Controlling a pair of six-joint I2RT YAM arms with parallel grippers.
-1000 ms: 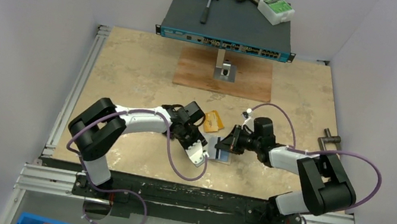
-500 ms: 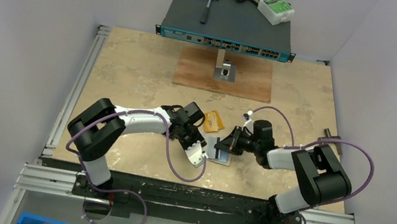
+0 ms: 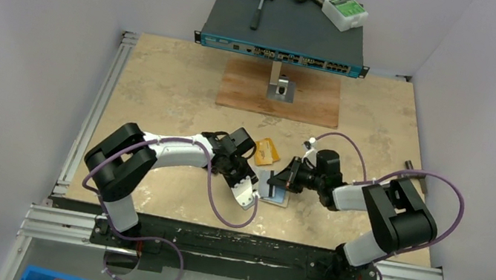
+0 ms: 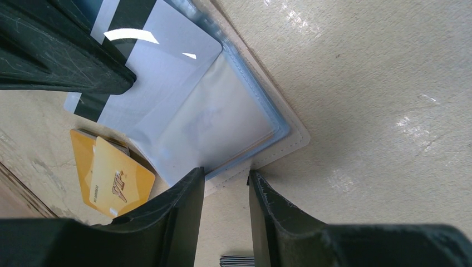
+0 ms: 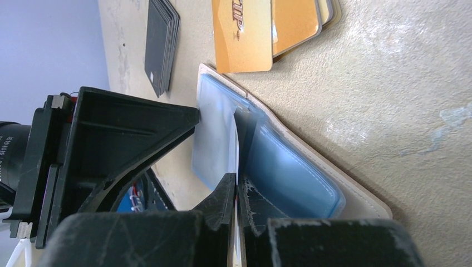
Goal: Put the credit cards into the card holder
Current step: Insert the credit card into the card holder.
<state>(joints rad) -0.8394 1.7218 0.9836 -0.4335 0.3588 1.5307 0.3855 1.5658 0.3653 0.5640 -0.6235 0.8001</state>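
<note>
- The card holder (image 3: 276,193) lies open and flat on the table (image 3: 164,82) between the arms, clear pockets up. Its long axis seems to run roughly from one tool to the other.
- The right tool (image 5: 236,186) is clamped on a grey card (image 4: 161,61), striped edge rearmost and plain edge aimed into a pocket.
- The left tool (image 4: 224,177) stands parted at the holder's edge, probably steadying it.
- Orange cards (image 4: 114,178) lie just beside.

card holder (image 4: 225,119) — glossy clear plastic pockets | silver card (image 4: 164,61) — glossy | table (image 4: 384,105) matt, mottled
</note>
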